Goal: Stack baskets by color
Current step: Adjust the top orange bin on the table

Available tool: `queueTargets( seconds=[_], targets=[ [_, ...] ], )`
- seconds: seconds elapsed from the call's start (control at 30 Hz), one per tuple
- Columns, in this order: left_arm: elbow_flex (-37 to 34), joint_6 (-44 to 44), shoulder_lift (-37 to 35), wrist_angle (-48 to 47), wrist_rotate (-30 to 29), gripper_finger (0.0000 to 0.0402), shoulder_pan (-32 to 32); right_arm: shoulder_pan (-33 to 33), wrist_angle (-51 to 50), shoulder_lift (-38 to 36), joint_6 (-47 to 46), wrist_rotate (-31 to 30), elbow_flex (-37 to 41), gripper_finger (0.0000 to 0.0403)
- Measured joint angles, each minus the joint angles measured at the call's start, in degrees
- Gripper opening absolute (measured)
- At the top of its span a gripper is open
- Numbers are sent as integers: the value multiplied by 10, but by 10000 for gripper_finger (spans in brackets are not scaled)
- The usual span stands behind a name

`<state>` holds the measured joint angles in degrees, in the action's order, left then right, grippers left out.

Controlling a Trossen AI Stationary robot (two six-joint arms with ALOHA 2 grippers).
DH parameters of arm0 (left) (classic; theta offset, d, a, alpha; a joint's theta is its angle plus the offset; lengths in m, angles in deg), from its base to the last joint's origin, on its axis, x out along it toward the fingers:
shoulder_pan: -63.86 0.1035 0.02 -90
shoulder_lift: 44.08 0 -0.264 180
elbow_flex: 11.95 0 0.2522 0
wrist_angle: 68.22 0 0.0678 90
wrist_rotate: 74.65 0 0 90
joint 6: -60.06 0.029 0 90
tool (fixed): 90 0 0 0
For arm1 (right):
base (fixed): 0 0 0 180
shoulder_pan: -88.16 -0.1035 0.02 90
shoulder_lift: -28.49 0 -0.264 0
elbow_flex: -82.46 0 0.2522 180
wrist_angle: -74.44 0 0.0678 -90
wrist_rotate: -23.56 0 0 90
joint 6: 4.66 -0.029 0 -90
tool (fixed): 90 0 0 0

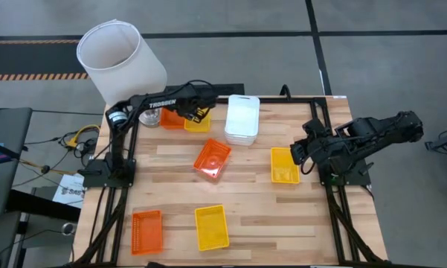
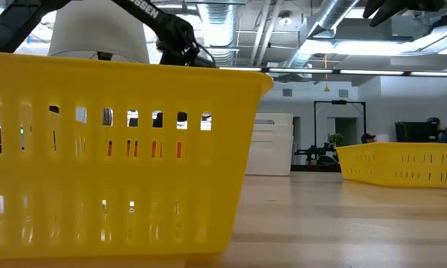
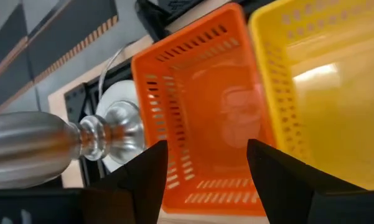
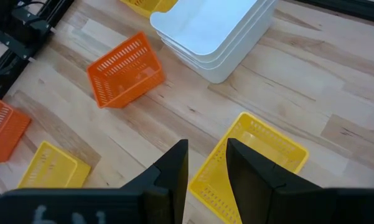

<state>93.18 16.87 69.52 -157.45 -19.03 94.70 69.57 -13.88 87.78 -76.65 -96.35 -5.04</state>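
The left claw (image 1: 195, 113) hangs open over an orange basket (image 3: 205, 118) with slotted walls, beside a yellow basket (image 3: 327, 87); the right claw (image 4: 206, 168) is partly open, empty

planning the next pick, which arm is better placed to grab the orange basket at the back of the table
Left. Its gripper hangs over that orange basket with fingers open, while the right gripper hangs partly open by a yellow basket across the table.

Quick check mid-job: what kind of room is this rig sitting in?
Probably an open lab or industrial workspace: exposed ceiling ducts overhead, a grey floor with striped hazard tape, and a wooden table in a black frame carrying the arms.
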Motion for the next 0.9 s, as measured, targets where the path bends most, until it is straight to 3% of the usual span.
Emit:
queueTargets(
  seconds=[0.13,0.43,0.63,0.9],
  targets=[
    [-15,0,0,16,3,208,14,0,0,0,0,0,0,131],
    [-37,16,0,87,90,208,29,0,0,0,-1,0,0,131],
    [-37,22,0,113,109,208,29,0,0,0,-10,0,0,131],
    [-37,13,-1,61,47,208,34,0,0,0,-15,0,0,131]
  ],
)
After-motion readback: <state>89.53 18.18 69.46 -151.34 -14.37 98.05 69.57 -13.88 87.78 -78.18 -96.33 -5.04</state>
